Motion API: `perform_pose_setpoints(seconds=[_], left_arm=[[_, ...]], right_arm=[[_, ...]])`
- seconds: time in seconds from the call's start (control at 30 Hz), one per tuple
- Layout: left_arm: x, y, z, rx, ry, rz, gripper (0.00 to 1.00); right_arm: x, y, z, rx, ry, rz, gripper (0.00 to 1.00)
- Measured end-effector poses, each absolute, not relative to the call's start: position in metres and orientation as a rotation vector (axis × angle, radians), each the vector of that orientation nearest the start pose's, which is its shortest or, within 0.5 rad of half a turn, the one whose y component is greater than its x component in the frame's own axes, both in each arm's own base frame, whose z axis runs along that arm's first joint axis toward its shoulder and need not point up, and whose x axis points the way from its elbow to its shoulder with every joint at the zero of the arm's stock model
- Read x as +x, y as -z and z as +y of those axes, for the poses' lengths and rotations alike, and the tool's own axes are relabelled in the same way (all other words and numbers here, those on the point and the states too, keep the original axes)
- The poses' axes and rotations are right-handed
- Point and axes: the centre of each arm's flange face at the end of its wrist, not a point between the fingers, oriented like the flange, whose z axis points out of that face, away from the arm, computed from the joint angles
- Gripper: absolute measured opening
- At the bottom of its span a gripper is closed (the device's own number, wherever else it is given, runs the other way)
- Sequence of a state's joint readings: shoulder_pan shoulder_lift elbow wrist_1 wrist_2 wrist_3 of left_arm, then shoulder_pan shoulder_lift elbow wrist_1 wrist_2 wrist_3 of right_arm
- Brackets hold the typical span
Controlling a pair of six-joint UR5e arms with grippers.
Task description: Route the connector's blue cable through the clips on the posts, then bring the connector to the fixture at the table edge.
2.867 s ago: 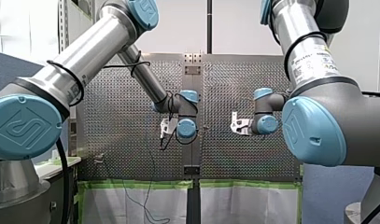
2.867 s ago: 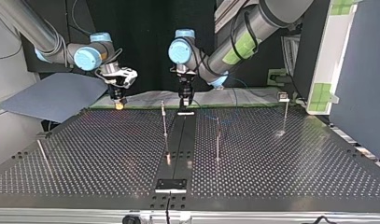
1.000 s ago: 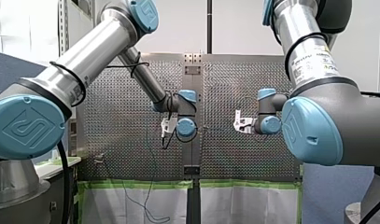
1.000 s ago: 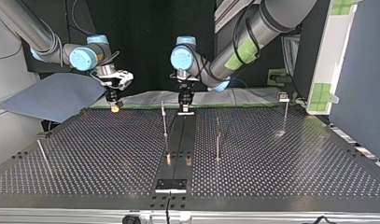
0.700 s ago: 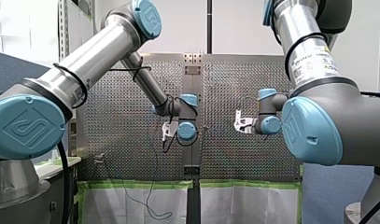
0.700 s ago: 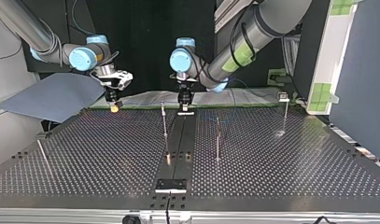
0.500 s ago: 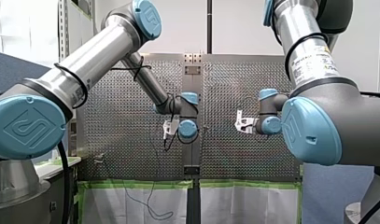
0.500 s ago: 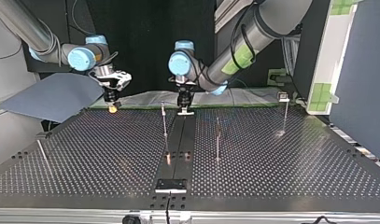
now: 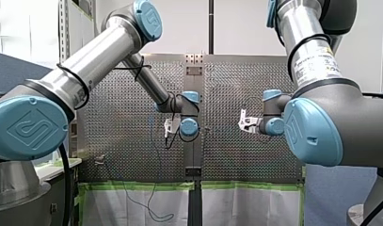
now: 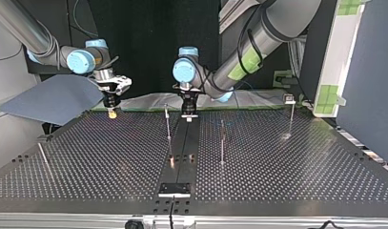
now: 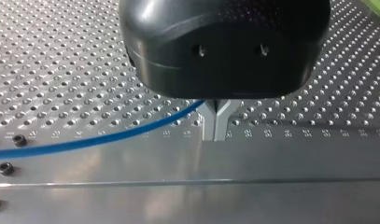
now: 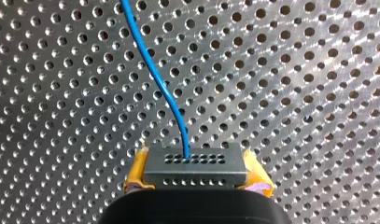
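My right gripper (image 12: 196, 173): we see it at the top view's left, hanging over the far edge of the perforated table (image 10: 110, 157), between the far left corner and the middle. Its jaws are spread just to the connector's length, and the yellow pads (image 12: 137, 172) pinch it at both ends.
Connector (image 12: 195, 158): a grey block held between those pads. Its long axis runs crosswise from pad to pad. Its holed face is turned to the wrist camera.
Blue cable (image 12: 157, 79): it leaves a hole in the middle of that face and runs away from the gripper in a gentle curve over the table.
My left gripper (image 11: 216, 122): we find it at the middle of the far edge, over the far end of the dark strip (image 10: 182, 148). The metal fingers (image 11: 221, 123) are pressed together at their tips, close above the smooth plate. The cable enters where they fork, and from there trails off to one side across the plate.
Posts (image 10: 168, 123): four thin ones stand upright, spread from the left edge to the far right corner, and we see no cable on them.
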State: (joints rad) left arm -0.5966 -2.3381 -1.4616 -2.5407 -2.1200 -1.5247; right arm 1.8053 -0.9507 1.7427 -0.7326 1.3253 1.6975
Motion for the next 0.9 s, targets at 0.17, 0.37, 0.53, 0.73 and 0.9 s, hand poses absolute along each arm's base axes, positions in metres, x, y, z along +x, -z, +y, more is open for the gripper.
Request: perform_pose_setpoints(seconds=[0.17, 0.37, 0.53, 0.73, 0.9], left_arm=[[0.524, -0.115, -0.451, 0.108, -0.030, 1.631, 0.00], [0.527, -0.106, -0.453, 0.111, -0.035, 1.640, 0.00], [0.532, -0.112, -0.455, 0.102, -0.033, 1.629, 0.00], [0.541, -0.120, -0.456, 0.090, -0.031, 1.616, 0.00], [0.548, -0.125, -0.454, 0.079, -0.034, 1.610, 0.00]], right_arm=[[0.298, -0.117, -0.564, 1.584, -1.617, -1.105, 0.00], [0.297, -0.109, -0.570, 1.588, -1.614, -1.110, 0.00], [0.294, -0.109, -0.578, 1.580, -1.613, -1.111, 0.00], [0.293, -0.103, -0.588, 1.588, -1.612, -1.110, 0.00], [0.292, -0.102, -0.597, 1.589, -1.617, -1.104, 0.00]])
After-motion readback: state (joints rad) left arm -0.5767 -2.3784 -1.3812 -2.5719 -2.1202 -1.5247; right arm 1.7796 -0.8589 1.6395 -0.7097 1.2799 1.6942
